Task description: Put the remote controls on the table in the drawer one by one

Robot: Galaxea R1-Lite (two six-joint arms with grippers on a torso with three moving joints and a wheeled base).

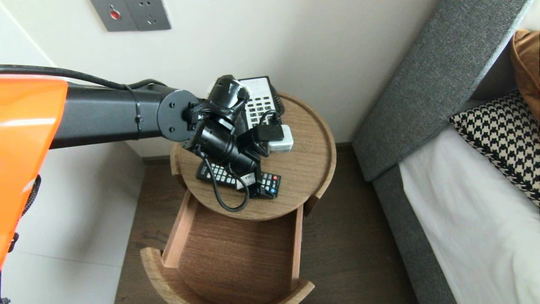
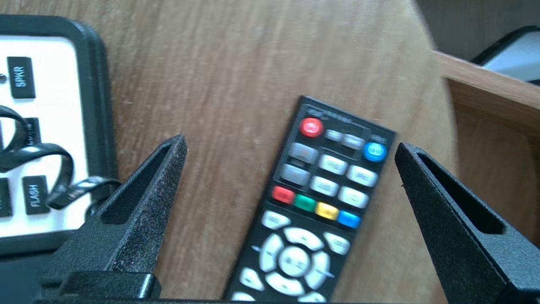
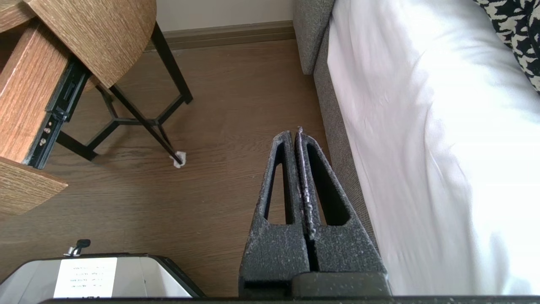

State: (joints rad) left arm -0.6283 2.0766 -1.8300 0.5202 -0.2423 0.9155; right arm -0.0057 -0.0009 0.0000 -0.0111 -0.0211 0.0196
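Observation:
A black remote [image 1: 270, 184] with coloured buttons lies flat near the front of the round wooden side table [image 1: 308, 169]. My left arm reaches over the table, its wrist covering the remote's middle. In the left wrist view my left gripper [image 2: 291, 143] is open wide, pointing down, with one finger on each side of the remote [image 2: 312, 198]. The fingertips [image 2: 177, 147] stand apart from the remote, and nothing is held. My right gripper [image 3: 297, 133] is shut with nothing in it, parked low over the wooden floor beside the bed.
A black-and-white desk telephone [image 1: 259, 101] with a coiled cord sits at the table's back. Below the tabletop a wooden drawer [image 1: 179, 230] is pulled out towards me. A bed [image 1: 464, 219] with a grey headboard [image 1: 426, 84] stands to the right.

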